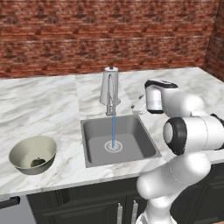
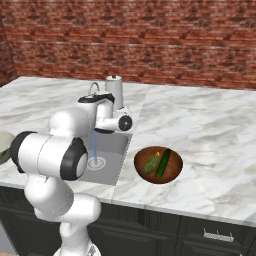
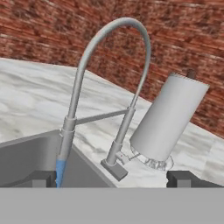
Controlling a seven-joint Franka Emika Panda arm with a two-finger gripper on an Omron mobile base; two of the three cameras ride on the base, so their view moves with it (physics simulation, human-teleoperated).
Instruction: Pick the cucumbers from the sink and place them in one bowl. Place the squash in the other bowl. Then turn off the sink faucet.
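Both cucumbers lie in the reddish-brown wooden bowl [image 2: 174,170] on the counter right of the sink: the plump light one [image 2: 150,164] and the long dark one [image 2: 163,162]. The squash [image 1: 38,162] rests inside the pale grey-beige bowl [image 1: 26,148] left of the sink. Water [image 1: 113,129] runs from the faucet [image 1: 110,89] into the sink [image 1: 131,140], which holds no vegetables. My gripper [image 1: 139,102] hovers over the counter just right of the faucet, open and holding nothing. In the hand view the faucet's slender post [image 3: 168,120] and curved spout [image 3: 109,33] stand close ahead of my gripper [image 3: 111,179].
A brick wall [image 1: 109,35] backs the marble counter [image 1: 39,105]. My own arm [image 1: 192,131] rises at the sink's right front corner. Dark cabinet doors [image 2: 200,235] run below the counter edge.
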